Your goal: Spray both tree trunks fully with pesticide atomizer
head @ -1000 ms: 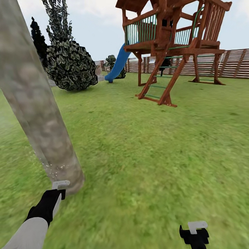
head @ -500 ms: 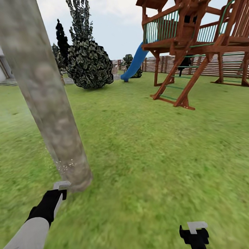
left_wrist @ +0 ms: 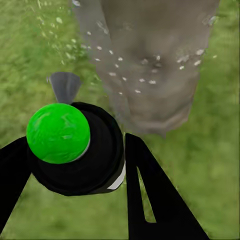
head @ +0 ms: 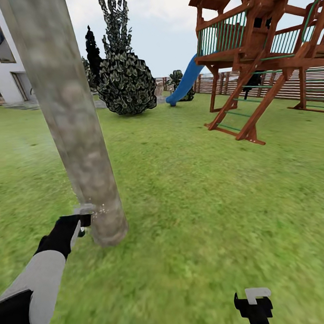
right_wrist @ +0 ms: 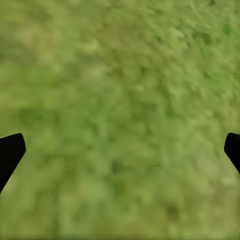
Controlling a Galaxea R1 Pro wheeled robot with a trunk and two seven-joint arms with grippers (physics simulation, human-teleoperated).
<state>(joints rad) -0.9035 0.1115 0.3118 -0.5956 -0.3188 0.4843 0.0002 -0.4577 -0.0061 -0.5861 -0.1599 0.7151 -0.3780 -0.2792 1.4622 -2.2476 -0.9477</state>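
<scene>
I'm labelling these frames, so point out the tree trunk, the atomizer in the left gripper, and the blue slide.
tree trunk (head: 77, 138): head view, mid-height on its mottled bark.
pesticide atomizer (left_wrist: 59, 133): left wrist view, on its round green top, between the fingers.
blue slide (head: 185, 83): head view, middle of the chute beside the wooden play tower.

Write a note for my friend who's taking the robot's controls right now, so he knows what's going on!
Left gripper: shut on the atomizer, nozzle aimed at the base of the tree trunk.
Right gripper: open, empty, hanging over the grass.
Done: whitish pesticide specks dot the trunk's lower part.
Left: the trunk higher up looks bare, so keep spraying upward; then the second tree.
</scene>
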